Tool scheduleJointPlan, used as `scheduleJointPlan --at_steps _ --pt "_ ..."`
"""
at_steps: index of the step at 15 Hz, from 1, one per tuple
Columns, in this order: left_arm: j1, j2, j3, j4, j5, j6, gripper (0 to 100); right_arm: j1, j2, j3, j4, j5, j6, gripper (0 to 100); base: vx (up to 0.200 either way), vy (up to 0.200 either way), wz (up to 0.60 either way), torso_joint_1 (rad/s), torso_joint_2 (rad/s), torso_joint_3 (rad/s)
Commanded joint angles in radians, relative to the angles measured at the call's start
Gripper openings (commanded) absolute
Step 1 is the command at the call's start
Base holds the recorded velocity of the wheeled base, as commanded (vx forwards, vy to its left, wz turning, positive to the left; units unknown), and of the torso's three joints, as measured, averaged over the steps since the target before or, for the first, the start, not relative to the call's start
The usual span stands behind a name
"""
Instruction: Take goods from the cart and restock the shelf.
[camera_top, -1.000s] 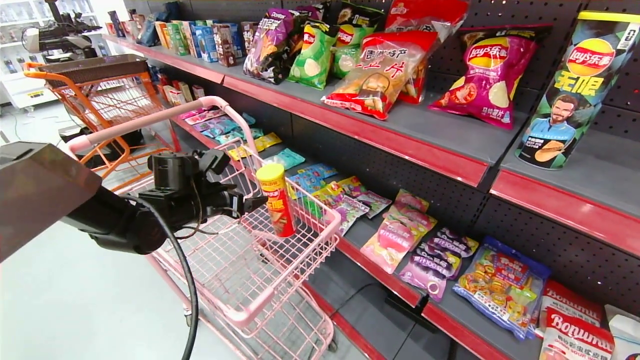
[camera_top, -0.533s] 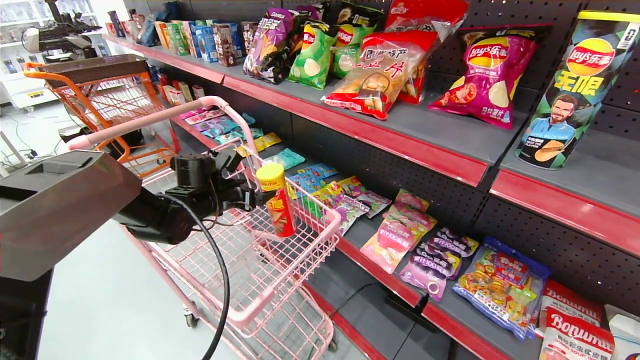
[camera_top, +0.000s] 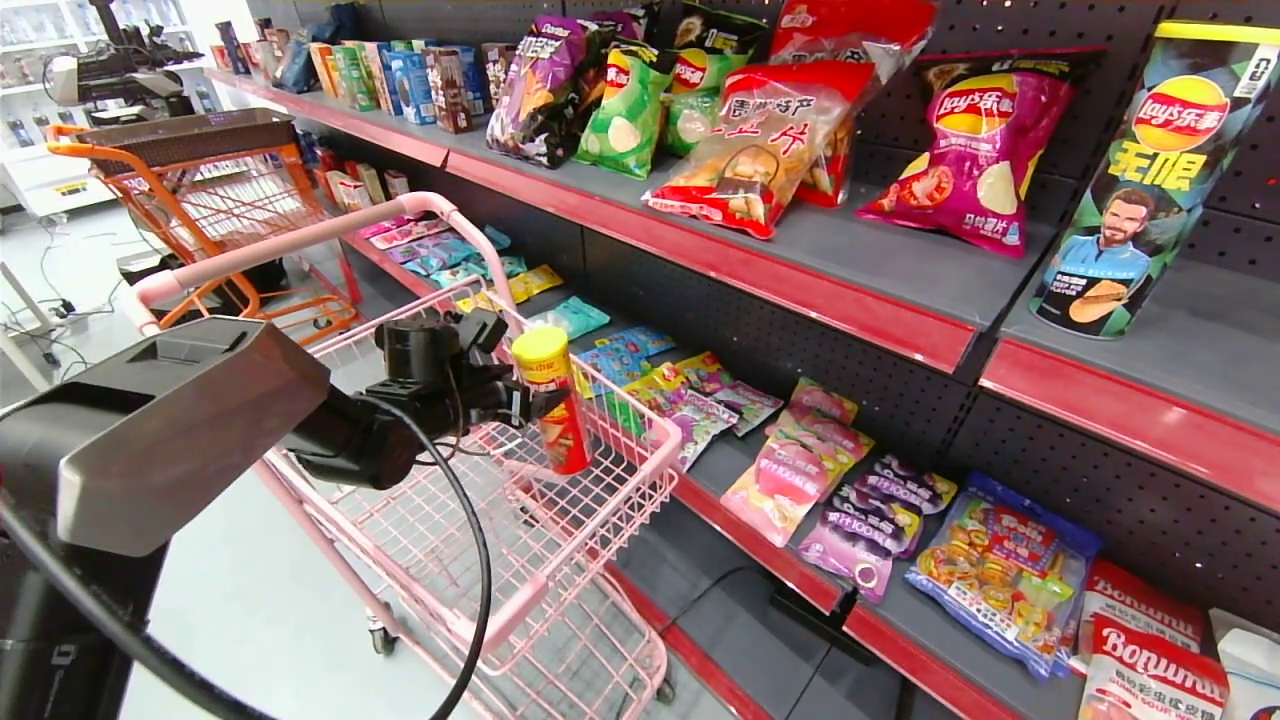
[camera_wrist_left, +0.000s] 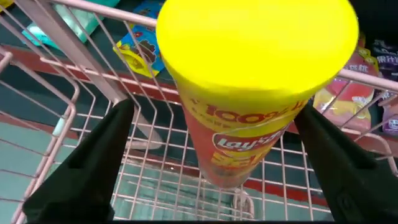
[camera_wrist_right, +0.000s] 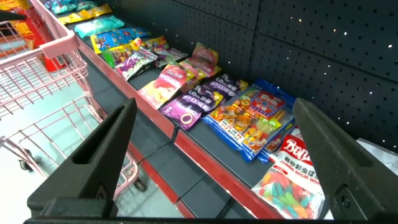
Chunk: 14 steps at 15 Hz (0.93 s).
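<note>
Left gripper (camera_top: 530, 400) is down in the pink cart (camera_top: 300, 237), fingers spread wide either side of the chip can (camera_top: 566, 440), with a gap showing on both sides and no pinch. The can stands upright, yellow lid up, by the basket wall nearest the shelves. Further out, the right gripper (camera_wrist_right: 214, 107) hangs with fingers splayed and empty, over the lower shelf (camera_wrist_right: 146, 112) and its snack packets (camera_wrist_right: 186, 93). Beyond, chip bags (camera_top: 980, 140) line the upper shelf (camera_top: 800, 290).
</note>
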Motion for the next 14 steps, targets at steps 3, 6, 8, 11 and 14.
scheduleJointPlan --at_steps 3,6,8,11,14 --pt "-0.008 0.038 -0.057 0.004 0.001 -0.002 100 0.000 0.000 0.000 -0.001 0.000 -0.003 100 0.000 0.000 0.00 0.000 0.00 0.000" --pt "-0.025 0.054 -0.077 0.005 0.004 -0.002 0 0.000 0.000 0.000 -0.001 0.000 -0.003 100 0.000 0.000 0.00 0.000 0.00 0.000" --pt "-0.033 0.051 -0.073 0.025 0.010 -0.002 0 0.000 0.000 0.000 -0.001 0.000 -0.003 100 0.000 0.000 0.00 0.000 0.00 0.000" --pt "-0.027 -0.044 -0.031 0.111 0.024 -0.006 0 0.000 0.000 0.000 -0.001 0.000 -0.005 100 0.000 0.000 0.00 0.000 0.00 0.000" --pt "0.010 -0.257 0.012 0.300 0.024 -0.035 0 0.000 0.000 0.000 -0.001 0.000 -0.003 100 0.000 0.000 0.00 0.000 0.00 0.000"
